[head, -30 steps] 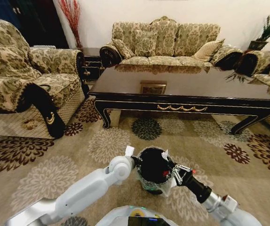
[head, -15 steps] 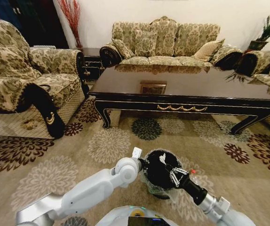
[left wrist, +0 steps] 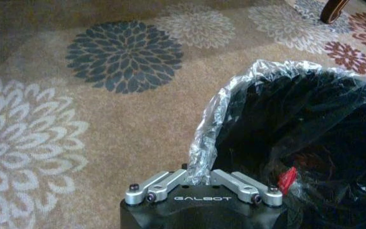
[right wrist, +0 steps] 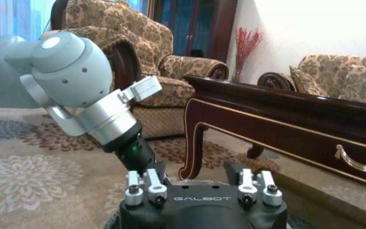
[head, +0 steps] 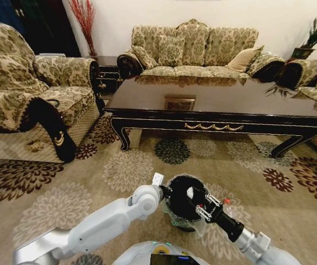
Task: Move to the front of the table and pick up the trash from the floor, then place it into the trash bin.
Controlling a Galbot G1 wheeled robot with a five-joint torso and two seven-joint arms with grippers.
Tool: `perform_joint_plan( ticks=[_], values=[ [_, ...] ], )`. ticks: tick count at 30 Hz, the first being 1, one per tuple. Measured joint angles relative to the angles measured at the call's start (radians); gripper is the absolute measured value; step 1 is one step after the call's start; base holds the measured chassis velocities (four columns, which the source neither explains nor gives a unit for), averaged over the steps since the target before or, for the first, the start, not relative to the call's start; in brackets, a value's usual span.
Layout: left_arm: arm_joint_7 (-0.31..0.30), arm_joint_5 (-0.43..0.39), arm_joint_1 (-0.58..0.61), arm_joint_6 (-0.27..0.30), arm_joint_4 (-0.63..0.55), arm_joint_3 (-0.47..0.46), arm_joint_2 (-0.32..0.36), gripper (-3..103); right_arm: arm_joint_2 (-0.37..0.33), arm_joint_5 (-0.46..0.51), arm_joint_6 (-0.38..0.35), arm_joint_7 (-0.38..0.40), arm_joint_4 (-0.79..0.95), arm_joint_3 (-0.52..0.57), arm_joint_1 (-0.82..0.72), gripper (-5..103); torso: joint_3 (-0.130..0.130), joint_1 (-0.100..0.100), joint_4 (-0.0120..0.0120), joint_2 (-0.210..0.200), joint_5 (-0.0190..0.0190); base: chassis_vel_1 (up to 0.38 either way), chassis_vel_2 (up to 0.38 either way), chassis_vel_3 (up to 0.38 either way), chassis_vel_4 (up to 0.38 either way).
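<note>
Now, step: dropping litter into the trash bin [head: 181,200], which stands on the floor [head: 64,204] in front of the table [head: 219,102].
Left gripper [left wrist: 199,185]: at the bin's left rim, jaws pinching the edge of the liner bag [left wrist: 216,109]; keep it steady so the mouth stays wide.
Right gripper [head: 202,206]: over the bin's opening, jaws spread.
Trash: white scrap [head: 190,192] at the mouth, probably already let go.
Advice: lift straight up, clear of the liner.

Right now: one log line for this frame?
phase: at trash bin | left gripper: shut on liner bag | right gripper: over bin, open | table: ahead
</note>
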Motion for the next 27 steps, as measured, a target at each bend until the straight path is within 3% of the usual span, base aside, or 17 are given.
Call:
perform_joint_plan(
  ticks=[2, 4, 7, 10, 17, 22, 27],
  values=[
    [0.002, -0.001, -0.004, 0.0, 0.0, -0.002, 0.006, 2, 0.003, 0.0, 0.0, 0.0, 0.001, 0.001, -0.001, 73, 0.0, 0.0, 0.0, 0.0, 0.0, 0.0, 0.0, 0.0, 0.0],
    [0.002, 0.0, -0.003, 0.0, 0.0, -0.005, 0.009, 2, 0.005, 0.001, 0.0, 0.001, 0.001, 0.003, -0.001, 73, 0.0, 0.0, -0.0001, 0.0, 0.0, 0.0, 0.0, 0.0, 0.0],
    [-0.004, 0.004, 0.022, 0.0, -0.01, -0.039, 0.027, 2, 0.018, 0.011, 0.002, 0.003, -0.009, 0.009, 0.009, 89, 0.0, 0.0, 0.0001, 0.0, -0.0001, 0.0, 0.0, 0.0, 0.0],
    [-0.001, 0.004, 0.041, 0.0, -0.015, -0.07, 0.046, 2, 0.033, 0.021, 0.003, 0.008, -0.015, 0.009, 0.017, 97, 0.0, 0.0, 0.0, 0.0, -0.0001, 0.0, 0.0, 0.0, 0.0],
    [0.018, 0.014, 0.116, 0.0, -0.031, -0.182, 0.105, 2, 0.053, 0.11, -0.01, 0.061, -0.023, 0.019, 0.051, 100, 0.0, 0.0, -0.0001, 0.0, 0.0001, 0.0, 0.0, 0.0, 0.0],
    [0.046, 0.054, 0.238, 0.0, -0.052, -0.326, 0.162, 2, 0.052, 0.179, -0.038, 0.192, -0.062, 0.026, 0.097, 100, 0.0, 0.0, 0.0004, 0.0, -0.0001, 0.0, 0.0, 0.0, 0.0],
    [0.071, 0.064, 0.297, 0.0, -0.061, -0.419, 0.186, 2, 0.037, 0.187, -0.07, 0.28, -0.136, 0.026, 0.122, 100, 0.0, 0.0, -0.0001, 0.0, 0.0, 0.0, 0.0, 0.0, 0.0]
  ],
)
